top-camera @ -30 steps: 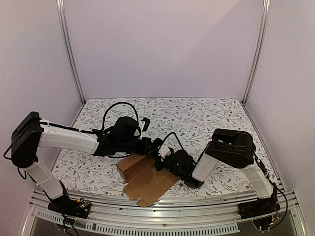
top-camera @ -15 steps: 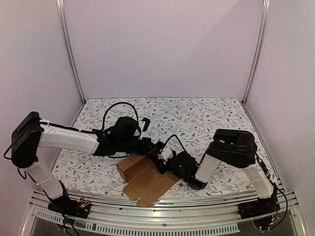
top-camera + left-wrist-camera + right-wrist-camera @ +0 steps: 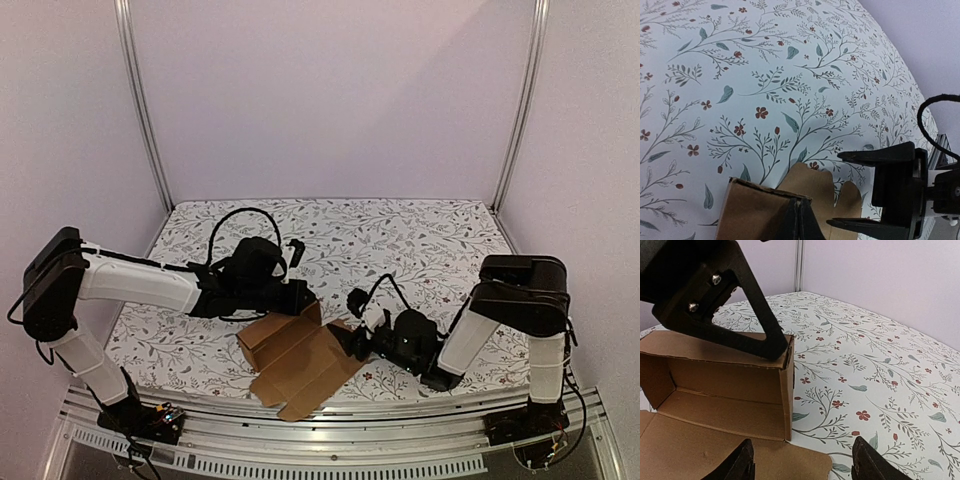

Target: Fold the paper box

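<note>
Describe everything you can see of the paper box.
The paper box is plain brown, unprinted cardboard, partly folded. A long wall and two short end walls stand upright around a floor panel; further panels lie flat on the floral table toward its near edge. The left gripper is shut on the top edge of the standing wall at one corner. The right gripper hangs open beside the flat panel, not gripping it.
</note>
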Tool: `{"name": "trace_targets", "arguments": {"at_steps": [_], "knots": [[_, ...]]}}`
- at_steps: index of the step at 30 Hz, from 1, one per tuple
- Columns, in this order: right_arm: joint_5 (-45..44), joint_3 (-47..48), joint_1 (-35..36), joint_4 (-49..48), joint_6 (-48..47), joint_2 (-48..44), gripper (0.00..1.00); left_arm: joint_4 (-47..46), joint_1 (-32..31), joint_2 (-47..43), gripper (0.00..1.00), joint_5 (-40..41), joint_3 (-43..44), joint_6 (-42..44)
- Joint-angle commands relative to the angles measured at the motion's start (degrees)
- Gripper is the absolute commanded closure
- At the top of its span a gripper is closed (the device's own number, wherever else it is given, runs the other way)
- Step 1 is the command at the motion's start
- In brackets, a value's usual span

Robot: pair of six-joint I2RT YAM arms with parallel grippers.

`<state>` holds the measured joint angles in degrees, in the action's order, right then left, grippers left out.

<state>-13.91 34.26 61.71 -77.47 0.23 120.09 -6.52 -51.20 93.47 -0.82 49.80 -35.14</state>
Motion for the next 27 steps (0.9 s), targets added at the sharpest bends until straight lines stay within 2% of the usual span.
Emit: {"name": "trace_targets", "arguments": {"at_steps": [1, 9, 11, 12, 13, 17, 21, 27], "knots": [[2.0, -4.5, -0.4, 2.4, 4.8, -6.8, 0.34, 2.1, 0.4, 1.1, 1.0, 0.6, 0.7, 0.5], [4.6, -2.9, -1.4, 34.2, 12.4, -22.5, 0.22, 3.0, 0.5, 0.3, 1.0, 0.6, 0.9, 1.4], [5.1, -2.4, -1.5, 39.1, 13.1, -24.7, 0.14, 3.0, 0.5, 0.1, 1.0, 0.6, 0.9, 1.5], [5.2, -2.6, -1.7, 40.5, 13.8, -25.4, 0.06, 2.9, 0.5, 0.1, 1.0, 0.6, 0.8, 1.5], [5.2, -2.8, -1.9, 41.8, 14.8, -26.6, 0.02, 2.8, 0.5, 0.0, 1.0, 0.6, 0.8, 1.5], [4.8, -2.2, -3.8, 50.9, 23.8, -30.0, 0.01, 2.5, 0.5, -0.5, 1.0, 0.6, 0.5, 1.5], [10.3, 2.0, -5.3, 64.0, 26.2, -32.4, 0.01, 2.5, 0.8, -1.8, 1.0, 0.4, 0.5, 1.3], [17.3, 0.5, -5.3, 67.4, 27.8, -35.3, 0.01, 5.2, 1.0, -4.6, 1.0, 0.5, 1.9, 2.1]]}}
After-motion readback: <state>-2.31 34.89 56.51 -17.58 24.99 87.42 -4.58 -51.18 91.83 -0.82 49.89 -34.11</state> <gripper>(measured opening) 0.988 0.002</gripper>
